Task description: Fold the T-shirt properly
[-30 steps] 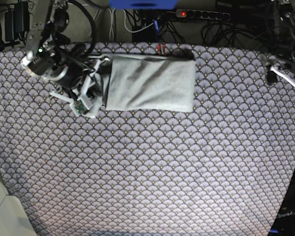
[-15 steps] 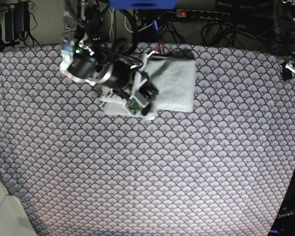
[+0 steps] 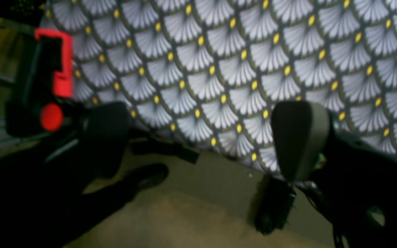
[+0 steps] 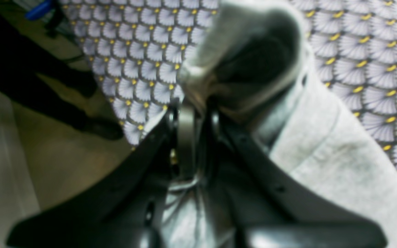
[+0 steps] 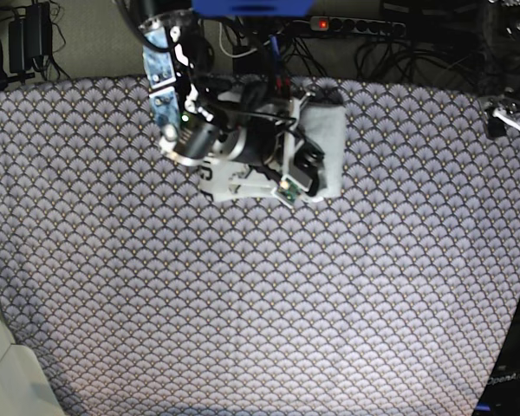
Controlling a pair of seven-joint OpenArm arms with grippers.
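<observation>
The light grey T-shirt (image 5: 332,139) lies folded at the back middle of the fan-patterned tablecloth (image 5: 260,295). My right gripper (image 5: 310,166) hangs over it, shut on a bunched edge of the shirt. In the right wrist view the fingertips (image 4: 188,113) pinch a lifted fold of the T-shirt (image 4: 339,155), which curls over above them. My left gripper (image 3: 202,137) stands open and empty over the table's edge, with its fingers (image 3: 298,137) wide apart. In the base view it sits at the far right edge (image 5: 513,117), well away from the shirt.
A power strip (image 5: 355,26) and tangled cables run behind the table. A red clamp (image 3: 59,69) shows beside the left gripper, with bare floor (image 3: 202,213) below the cloth's edge. A pale object (image 5: 4,373) sits at the front left corner.
My right arm has swept to the right across the shirt, carrying the shirt's left edge over towards its right side. The left arm has stayed near the right edge of the view.
</observation>
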